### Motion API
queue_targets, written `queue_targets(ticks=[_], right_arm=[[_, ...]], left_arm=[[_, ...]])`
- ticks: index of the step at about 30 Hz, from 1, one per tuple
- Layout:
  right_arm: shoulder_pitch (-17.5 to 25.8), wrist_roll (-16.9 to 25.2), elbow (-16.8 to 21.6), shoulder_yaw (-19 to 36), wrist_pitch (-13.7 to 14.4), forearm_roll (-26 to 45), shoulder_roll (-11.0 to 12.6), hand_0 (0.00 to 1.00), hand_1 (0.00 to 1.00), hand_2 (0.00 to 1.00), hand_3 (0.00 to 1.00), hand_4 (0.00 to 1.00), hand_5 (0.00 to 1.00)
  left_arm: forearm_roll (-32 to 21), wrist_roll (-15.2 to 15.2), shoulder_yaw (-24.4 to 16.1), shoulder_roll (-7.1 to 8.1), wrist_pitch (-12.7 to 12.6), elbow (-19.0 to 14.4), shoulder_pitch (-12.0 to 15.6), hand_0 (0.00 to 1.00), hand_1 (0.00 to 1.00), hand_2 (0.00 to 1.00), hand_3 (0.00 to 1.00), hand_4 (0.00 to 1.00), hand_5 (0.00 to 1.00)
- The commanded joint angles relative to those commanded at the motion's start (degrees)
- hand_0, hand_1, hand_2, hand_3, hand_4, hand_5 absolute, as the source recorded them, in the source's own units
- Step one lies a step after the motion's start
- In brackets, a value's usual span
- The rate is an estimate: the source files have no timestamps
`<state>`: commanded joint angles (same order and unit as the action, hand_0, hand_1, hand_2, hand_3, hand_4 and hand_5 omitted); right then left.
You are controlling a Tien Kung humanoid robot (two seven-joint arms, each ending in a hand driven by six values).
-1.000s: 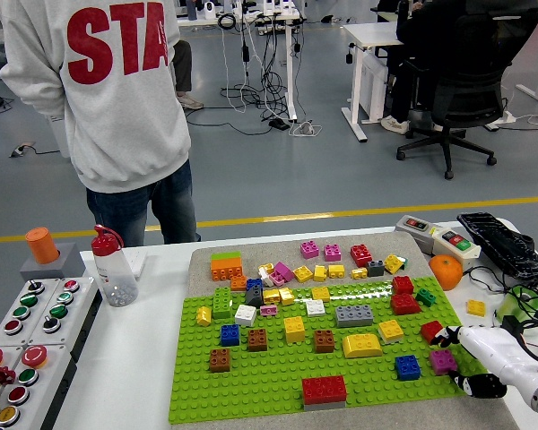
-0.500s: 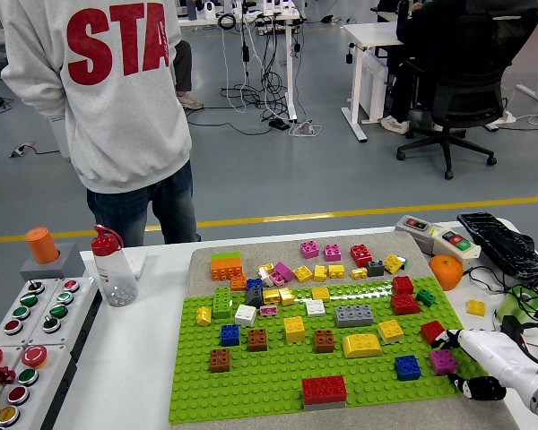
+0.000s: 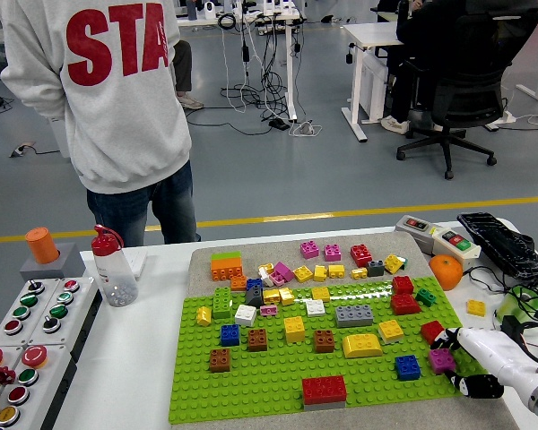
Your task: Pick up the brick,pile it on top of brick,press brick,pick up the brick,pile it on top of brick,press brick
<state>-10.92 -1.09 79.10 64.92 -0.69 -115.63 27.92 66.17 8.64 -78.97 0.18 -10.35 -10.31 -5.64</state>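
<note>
1. We see a red brick (image 3: 432,331) lying flat, studs up, at the right edge of the green studded baseplate (image 3: 278,381), its long axis slanted. A magenta brick (image 3: 442,360) sits just below it.
2. Our right hand (image 3: 457,363) reaches in from the lower right, its dark fingertips (image 3: 448,340) loosely spread beside both bricks; we cannot tell whether they touch either. It grips nothing.
3. Glossy plastic blocks dot the plate on the white desk (image 3: 134,358).

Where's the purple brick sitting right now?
Head view, right edge of the green baseplate: the purple brick sits beside the right hand, just right of the blue brick.
</note>
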Motion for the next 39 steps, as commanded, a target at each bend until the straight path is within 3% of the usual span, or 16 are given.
queue_targets(ticks=[13, 24, 30, 39], right_arm=[[0.08, 0.42, 0.90, 0.74, 0.71, 0.19, 0.05, 0.610, 0.627, 0.594, 0.569, 0.544, 0.042], [0.38, -0.09, 7.80, 1.05, 1.57, 2.32, 0.07, 0.607, 0.623, 0.591, 0.560, 0.506, 0.043], [-2.03, -3.48, 12.55, -2.77, 1.93, 3.11, -1.66, 0.612, 0.623, 0.590, 0.561, 0.501, 0.030], [-6.90, -9.88, 16.05, -11.40, 3.21, 3.46, -5.40, 0.629, 0.626, 0.593, 0.561, 0.495, 0.033]], left_arm=[[-0.17, 0.01, 0.12, 0.03, 0.00, 0.00, -0.22, 0.651, 0.682, 0.705, 0.571, 0.296, 0.998], [-0.24, 0.07, 0.26, 0.09, 0.05, 0.00, -0.28, 0.652, 0.682, 0.705, 0.572, 0.296, 0.998], [-0.34, 0.13, 0.37, 0.12, 0.07, 0.00, -0.37, 0.651, 0.682, 0.705, 0.572, 0.297, 0.998], [-0.46, 0.17, 0.53, 0.14, 0.10, 0.00, -0.41, 0.651, 0.682, 0.705, 0.572, 0.296, 0.998]])
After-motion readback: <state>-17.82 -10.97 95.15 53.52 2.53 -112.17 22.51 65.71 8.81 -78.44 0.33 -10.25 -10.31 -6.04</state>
